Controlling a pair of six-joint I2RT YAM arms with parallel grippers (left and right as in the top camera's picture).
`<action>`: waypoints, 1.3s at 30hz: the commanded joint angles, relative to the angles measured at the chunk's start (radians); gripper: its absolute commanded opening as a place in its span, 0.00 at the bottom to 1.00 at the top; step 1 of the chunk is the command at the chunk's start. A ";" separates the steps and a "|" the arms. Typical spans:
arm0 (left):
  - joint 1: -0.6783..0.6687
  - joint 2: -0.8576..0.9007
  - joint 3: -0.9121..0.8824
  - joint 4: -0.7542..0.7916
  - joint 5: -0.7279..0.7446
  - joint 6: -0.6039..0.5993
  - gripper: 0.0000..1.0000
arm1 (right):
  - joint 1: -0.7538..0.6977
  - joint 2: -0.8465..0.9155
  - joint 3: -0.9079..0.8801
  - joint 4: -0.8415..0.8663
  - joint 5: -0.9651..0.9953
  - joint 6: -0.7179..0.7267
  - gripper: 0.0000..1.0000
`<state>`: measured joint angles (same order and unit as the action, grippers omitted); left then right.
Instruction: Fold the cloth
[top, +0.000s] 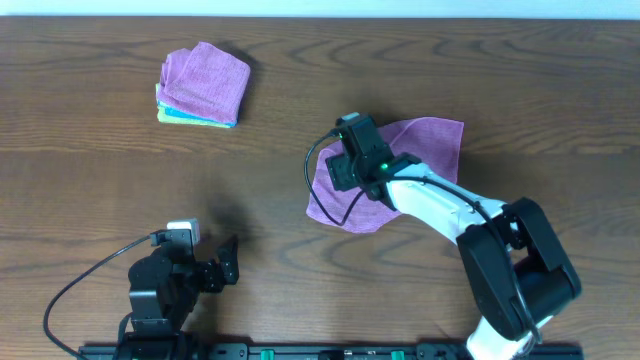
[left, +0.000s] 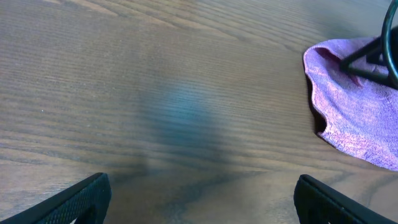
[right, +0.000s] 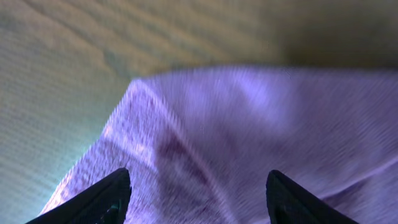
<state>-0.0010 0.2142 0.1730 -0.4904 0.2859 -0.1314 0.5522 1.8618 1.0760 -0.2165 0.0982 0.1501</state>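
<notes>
Over purple cloth (top: 432, 140), my right hand (right: 198, 186) hovers released, fingers (right: 93, 202) spread. Grasp step, I judge; fold not begun. Next: pinch edge, carry across. Left hand (left: 199, 199) released, idle.

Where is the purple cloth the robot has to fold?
In the overhead view the purple cloth lies right of the table's middle, partly under the right gripper. The folded stack sits far off at the upper left.
</notes>
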 joint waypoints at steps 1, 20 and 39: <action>0.000 0.000 0.024 0.000 0.012 -0.004 0.95 | 0.006 0.018 0.022 -0.003 0.099 -0.131 0.71; 0.000 0.000 0.024 -0.021 0.012 -0.004 0.95 | 0.008 0.115 0.022 0.037 0.193 -0.242 0.31; 0.000 0.000 0.024 -0.029 0.012 -0.004 0.95 | 0.054 0.114 0.214 0.257 0.340 -0.375 0.01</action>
<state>-0.0010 0.2142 0.1734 -0.5179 0.2859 -0.1314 0.6067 1.9728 1.2762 0.0223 0.4091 -0.1902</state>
